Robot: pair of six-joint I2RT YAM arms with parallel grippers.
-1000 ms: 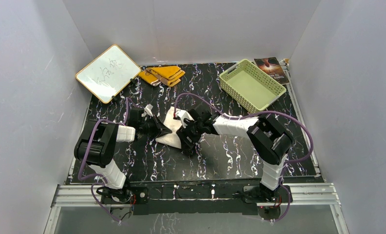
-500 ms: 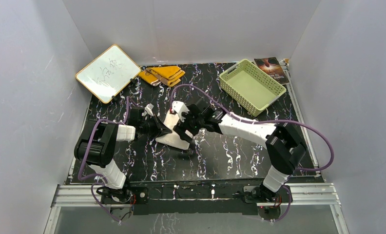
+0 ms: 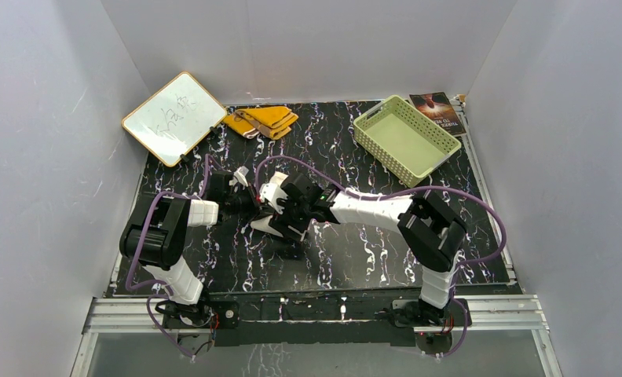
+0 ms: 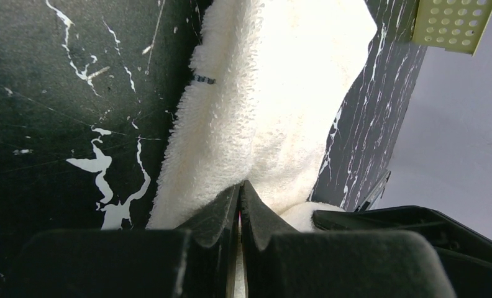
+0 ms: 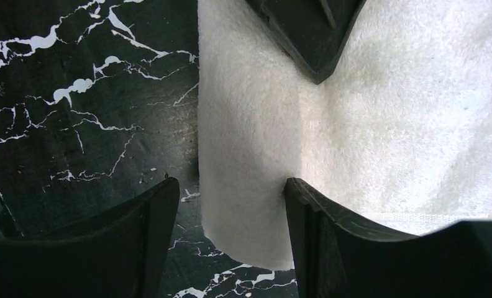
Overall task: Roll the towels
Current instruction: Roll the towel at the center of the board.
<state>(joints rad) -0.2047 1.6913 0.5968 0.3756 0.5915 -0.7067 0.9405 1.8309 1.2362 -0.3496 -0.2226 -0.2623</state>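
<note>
Now: the cream-white towel (image 4: 281, 105) lies on the table (image 3: 355, 251), a little left of its middle. Your left gripper (image 4: 240, 186) is pinched tight on one edge of it, with cloth bunched between the closed fingers. Your right gripper (image 5: 230, 183) meets the towel from the opposite side, jaws apart and holding nothing. One of its fingers is over bare table just beside the towel's folded-over edge, the other over the cloth. You cannot tell whether those fingers touch down. The mustard-yellow towel (image 3: 265, 119) sits folded at the far edge, well apart from both grippers and just beside the white board (image 3: 173, 118) at the far left corner. A green basket (image 3: 378, 153) and a booklet (image 3: 437, 110) are at the far right corner.
</note>
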